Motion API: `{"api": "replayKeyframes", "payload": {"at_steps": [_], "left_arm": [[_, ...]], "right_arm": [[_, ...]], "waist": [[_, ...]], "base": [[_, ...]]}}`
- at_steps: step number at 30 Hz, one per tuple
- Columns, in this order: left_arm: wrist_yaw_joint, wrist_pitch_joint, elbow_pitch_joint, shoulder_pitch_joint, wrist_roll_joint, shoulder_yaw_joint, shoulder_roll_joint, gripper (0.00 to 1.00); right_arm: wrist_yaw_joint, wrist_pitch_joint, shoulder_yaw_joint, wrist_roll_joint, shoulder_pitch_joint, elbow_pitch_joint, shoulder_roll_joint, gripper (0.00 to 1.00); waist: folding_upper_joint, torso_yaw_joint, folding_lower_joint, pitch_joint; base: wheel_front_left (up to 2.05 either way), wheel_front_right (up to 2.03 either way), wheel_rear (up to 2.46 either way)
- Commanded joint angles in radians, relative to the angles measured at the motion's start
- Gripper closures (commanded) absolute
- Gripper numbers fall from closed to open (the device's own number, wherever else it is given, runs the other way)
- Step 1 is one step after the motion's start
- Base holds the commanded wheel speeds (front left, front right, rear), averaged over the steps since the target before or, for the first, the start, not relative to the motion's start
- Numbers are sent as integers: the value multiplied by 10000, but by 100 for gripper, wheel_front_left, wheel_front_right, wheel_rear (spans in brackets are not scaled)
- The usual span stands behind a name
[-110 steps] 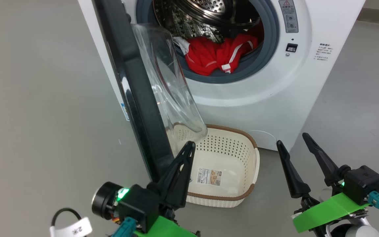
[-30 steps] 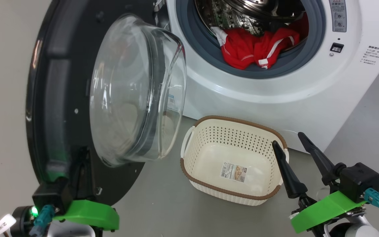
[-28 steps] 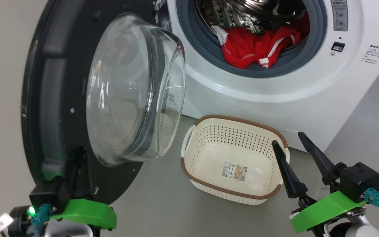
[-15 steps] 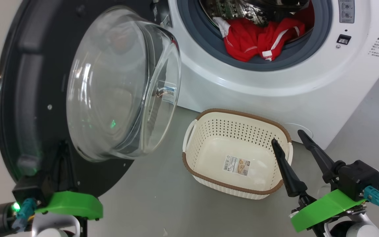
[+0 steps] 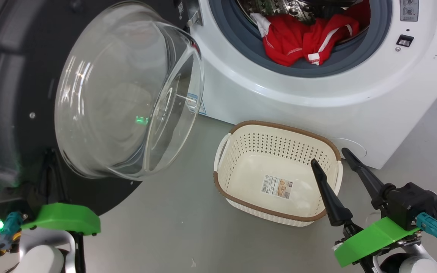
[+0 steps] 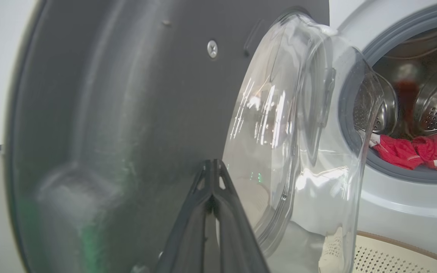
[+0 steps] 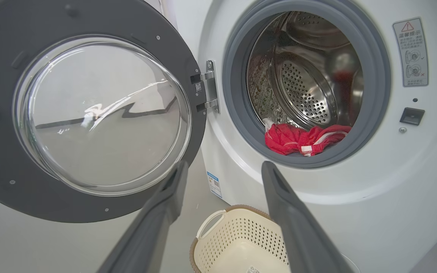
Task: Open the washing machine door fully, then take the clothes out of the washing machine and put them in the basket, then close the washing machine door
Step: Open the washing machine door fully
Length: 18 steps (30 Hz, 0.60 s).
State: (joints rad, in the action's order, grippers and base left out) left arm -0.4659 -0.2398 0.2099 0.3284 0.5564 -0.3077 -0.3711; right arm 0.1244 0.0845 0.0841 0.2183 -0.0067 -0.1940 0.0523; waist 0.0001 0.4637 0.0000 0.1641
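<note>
Washing machine door (image 5: 13, 94) stands open, 9 o'clock of drum. Left fingers (image 6: 195, 212) clenched at its rim; right fingers (image 5: 326, 191) released. Clothes (image 5: 294, 40) inside.

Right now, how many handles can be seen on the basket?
2. The left handle is on the side of the basket nearer the washing machine door; the right handle is on the opposite side. None seems hidden.

The washing machine door (image 5: 123, 91) now stands swung far wider than before, its inner face straight ahead of the left gripper (image 6: 212, 163), whose tips seem to press its black rim.
</note>
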Motion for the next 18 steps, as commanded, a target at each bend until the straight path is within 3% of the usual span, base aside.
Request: {"api": "replayKeyframes", "payload": {"at_steps": [1, 18], "left_arm": [[-19, -107, -28, 452, 14, 625, -557, 100], [661, -216, 1318, 1070, -65, 1450, -275, 100]], "right_arm": [[63, 42, 307, -95, -384, -344, -20, 0], [63, 407, 387, -397, -409, -623, -20, 0]], "waist": [[-1, -2, 0, 19], [-1, -35, 0, 321]], "base": [[0, 0, 0], [0, 0, 0]]}}
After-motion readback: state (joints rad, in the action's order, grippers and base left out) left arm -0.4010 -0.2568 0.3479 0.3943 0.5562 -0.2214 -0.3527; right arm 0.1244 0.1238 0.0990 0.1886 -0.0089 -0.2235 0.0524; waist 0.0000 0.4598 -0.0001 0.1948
